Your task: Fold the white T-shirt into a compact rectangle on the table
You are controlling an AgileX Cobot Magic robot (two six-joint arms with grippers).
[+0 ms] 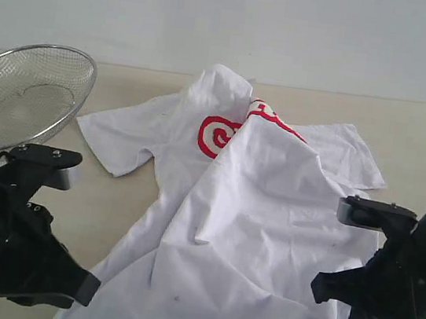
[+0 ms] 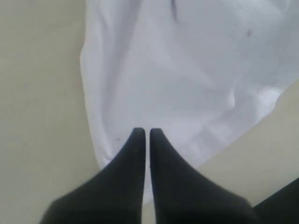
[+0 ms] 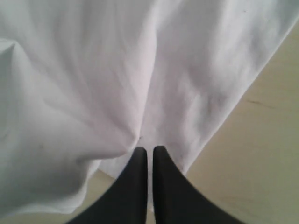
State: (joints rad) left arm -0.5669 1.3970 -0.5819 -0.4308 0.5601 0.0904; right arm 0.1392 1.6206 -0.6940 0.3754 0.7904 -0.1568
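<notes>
The white T-shirt (image 1: 261,214) lies crumpled on the table (image 1: 116,201), its lower part thrown up over the chest so only part of the red print (image 1: 220,135) shows. One short sleeve spreads toward the left. My left gripper (image 1: 86,288) sits at the shirt's near left edge. In the left wrist view it (image 2: 144,131) is shut, tips over the white cloth (image 2: 187,70) near its border. My right gripper (image 1: 322,287) is at the near right edge. It (image 3: 150,148) is shut too, tips over a raised fold of the cloth (image 3: 93,93). No pinched cloth shows in either.
A round wire mesh basket (image 1: 27,98) stands tilted at the far left of the table. A pale wall (image 1: 233,19) rises behind the table's far edge. Bare tabletop (image 3: 261,154) shows beside the shirt's edge on both sides.
</notes>
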